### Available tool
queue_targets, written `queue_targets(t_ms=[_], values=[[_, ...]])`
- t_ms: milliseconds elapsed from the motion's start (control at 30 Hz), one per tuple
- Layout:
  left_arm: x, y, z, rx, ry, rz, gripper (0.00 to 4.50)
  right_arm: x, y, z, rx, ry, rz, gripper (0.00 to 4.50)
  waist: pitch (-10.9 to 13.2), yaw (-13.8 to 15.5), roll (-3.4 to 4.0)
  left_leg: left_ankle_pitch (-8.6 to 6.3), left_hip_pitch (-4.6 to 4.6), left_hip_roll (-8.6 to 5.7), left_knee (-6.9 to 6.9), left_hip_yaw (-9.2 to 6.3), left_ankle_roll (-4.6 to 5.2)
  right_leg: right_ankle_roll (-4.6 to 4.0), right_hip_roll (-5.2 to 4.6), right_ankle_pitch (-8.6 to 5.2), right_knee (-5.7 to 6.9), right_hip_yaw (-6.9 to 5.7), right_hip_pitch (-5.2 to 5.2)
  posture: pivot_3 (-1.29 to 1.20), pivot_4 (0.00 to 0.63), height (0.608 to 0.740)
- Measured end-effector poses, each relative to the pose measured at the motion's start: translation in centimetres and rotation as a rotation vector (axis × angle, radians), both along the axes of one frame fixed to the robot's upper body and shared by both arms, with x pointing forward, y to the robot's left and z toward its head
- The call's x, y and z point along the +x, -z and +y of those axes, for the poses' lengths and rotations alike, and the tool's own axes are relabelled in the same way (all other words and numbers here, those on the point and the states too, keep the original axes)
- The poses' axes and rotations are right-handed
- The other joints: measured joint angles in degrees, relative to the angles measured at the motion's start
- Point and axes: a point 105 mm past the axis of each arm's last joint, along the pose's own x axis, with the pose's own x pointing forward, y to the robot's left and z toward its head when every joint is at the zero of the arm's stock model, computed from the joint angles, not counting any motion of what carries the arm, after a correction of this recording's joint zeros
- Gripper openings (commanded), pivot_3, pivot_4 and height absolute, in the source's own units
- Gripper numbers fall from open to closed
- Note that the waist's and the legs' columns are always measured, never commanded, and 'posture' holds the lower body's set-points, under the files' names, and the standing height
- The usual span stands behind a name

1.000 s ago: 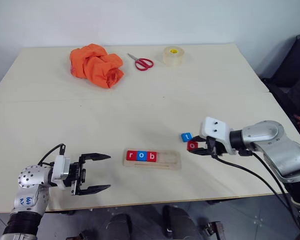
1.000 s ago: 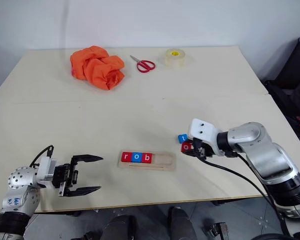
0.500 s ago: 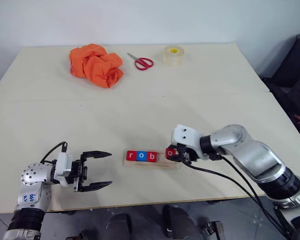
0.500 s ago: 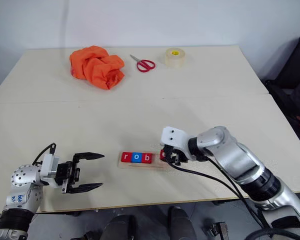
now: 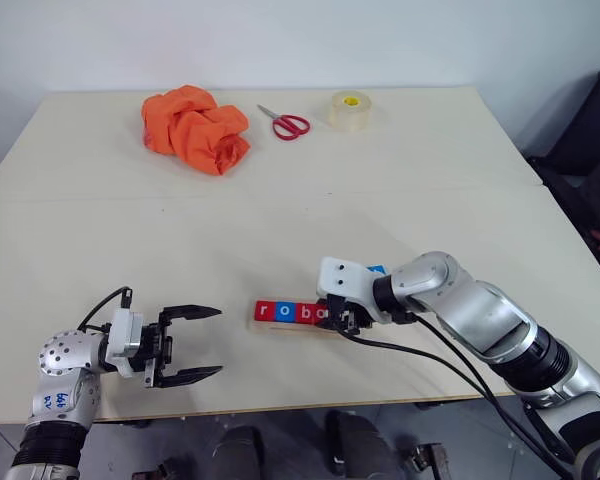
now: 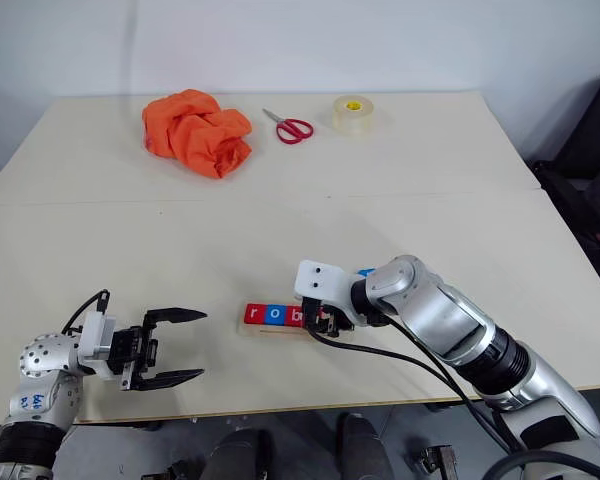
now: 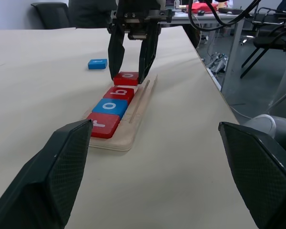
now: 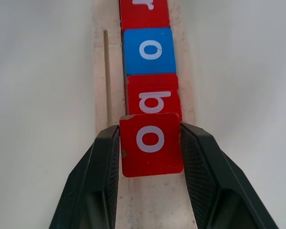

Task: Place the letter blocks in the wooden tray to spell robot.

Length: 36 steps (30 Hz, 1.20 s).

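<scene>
Left claw [image 5: 193, 343]: fingers apart, holding nothing, near the counter's [image 5: 100, 250] front edge.
Wooden tray [image 7: 133, 125]: r, o, b blocks [image 8: 148, 52] seated in a row.
Right claw [image 8: 150, 143]: clamped on red o block [image 8: 151, 143], hiding the tray's right end.
Blue t block [image 7: 97, 63]: half hidden behind the right arm.
</scene>
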Motion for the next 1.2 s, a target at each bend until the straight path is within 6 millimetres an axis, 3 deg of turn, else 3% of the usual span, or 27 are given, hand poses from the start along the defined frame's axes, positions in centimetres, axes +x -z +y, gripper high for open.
queue_targets(t_ms=[800,1100,1200], values=[[0.0,-0.1,0.0,0.004,-0.002,-0.006,4.5,0.5,0.4,-0.5,-0.02,0.063,0.014,1.46,0.0,-0.06,0.0,0.0,0.0,0.0,0.0,0.0,0.0,0.0,0.0,0.0,0.02,0.0,-0.02,0.0,0.15,0.74],[0.2,0.0,0.0,0.013,-0.002,-0.007,4.5,0.1,-0.5,0.2,0.03,0.057,0.018,4.49,0.0,-0.04,0.0,0.0,-0.02,0.0,0.0,0.0,0.0,0.0,0.0,0.0,0.02,0.0,-0.02,0.0,0.15,0.74],[0.3,0.0,0.0,0.014,-0.004,-0.007,4.5,-0.1,-0.9,0.3,0.043,0.055,0.02,4.49,0.0,-0.03,0.0,0.0,-0.01,0.0,0.0,0.0,0.0,0.0,0.0,0.0,0.02,0.0,-0.02,0.0,0.15,0.74]])
